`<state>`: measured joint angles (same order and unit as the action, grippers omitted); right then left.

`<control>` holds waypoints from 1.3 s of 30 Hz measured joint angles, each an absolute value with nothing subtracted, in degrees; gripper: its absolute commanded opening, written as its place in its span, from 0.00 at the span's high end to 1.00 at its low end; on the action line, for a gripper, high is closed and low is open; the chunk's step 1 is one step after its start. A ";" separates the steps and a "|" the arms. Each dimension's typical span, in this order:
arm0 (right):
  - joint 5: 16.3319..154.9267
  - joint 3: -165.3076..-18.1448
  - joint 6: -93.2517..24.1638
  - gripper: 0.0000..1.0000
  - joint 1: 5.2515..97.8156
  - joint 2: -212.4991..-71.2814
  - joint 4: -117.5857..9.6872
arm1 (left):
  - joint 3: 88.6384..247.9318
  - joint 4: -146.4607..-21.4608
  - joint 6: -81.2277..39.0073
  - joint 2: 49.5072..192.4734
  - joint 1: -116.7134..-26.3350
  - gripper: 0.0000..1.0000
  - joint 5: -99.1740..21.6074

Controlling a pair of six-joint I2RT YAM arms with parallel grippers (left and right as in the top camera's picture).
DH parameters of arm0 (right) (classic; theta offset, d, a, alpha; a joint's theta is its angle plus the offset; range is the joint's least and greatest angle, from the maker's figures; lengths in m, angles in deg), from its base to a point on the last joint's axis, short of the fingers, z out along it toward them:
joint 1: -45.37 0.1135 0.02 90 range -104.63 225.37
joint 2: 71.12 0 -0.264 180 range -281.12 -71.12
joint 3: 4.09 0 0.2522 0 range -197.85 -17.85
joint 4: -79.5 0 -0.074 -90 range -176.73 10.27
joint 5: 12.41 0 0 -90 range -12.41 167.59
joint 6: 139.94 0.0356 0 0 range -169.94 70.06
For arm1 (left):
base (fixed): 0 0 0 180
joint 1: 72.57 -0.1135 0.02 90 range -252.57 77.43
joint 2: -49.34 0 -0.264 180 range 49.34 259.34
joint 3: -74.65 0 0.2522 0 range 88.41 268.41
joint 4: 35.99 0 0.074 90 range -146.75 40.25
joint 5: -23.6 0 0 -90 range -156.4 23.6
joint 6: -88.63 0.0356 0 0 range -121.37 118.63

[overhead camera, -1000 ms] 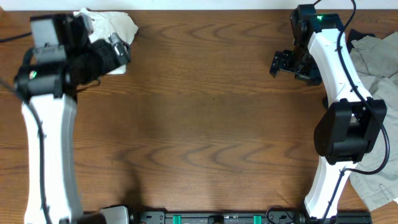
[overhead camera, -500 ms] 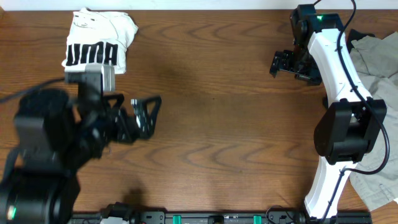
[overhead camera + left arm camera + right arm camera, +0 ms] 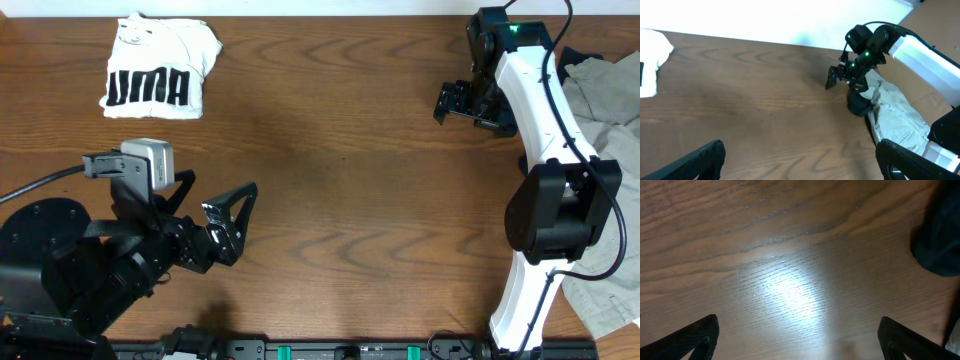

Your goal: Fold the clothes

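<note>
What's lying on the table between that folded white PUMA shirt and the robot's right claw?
Nothing. In the overhead view only bare wooden table stretches between the shirt and the right gripper.

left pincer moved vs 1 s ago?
Yes. The left pincer was over the folded T-shirt at the far-left corner; now it sits well clear of it, nearer the front edge.

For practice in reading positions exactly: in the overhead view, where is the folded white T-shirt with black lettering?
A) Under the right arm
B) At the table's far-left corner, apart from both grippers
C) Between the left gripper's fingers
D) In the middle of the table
B: the white T-shirt lies folded at the far-left corner of the table, while the left gripper and right gripper stand open and empty, away from it.
</note>
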<state>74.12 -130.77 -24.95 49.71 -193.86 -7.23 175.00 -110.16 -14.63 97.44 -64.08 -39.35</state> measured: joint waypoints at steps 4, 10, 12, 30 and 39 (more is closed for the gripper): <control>74.12 -130.77 -24.95 0.01 49.71 -193.86 -7.23 | 174.91 -113.33 -12.86 97.44 -64.08 0.02 -39.35; 74.10 -130.77 -24.95 0.01 49.71 -193.86 -7.25 | 167.72 -111.97 -6.52 95.28 -64.08 0.02 -39.35; 74.12 -130.77 -24.95 0.01 49.71 -193.86 -7.23 | 162.54 -106.94 -5.38 92.81 -64.08 0.02 -39.33; 74.12 -130.77 -24.95 0.01 49.71 -193.86 -7.23 | 105.42 -53.31 -11.68 63.56 -66.66 0.02 -47.20; 74.12 -130.77 -24.95 0.01 49.71 -193.86 -7.23 | 96.38 -43.58 -17.60 56.83 -68.87 0.02 -53.23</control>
<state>74.12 -130.77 -24.95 49.71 -193.86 -7.23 96.38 -43.58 -17.60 56.83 -68.87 -53.23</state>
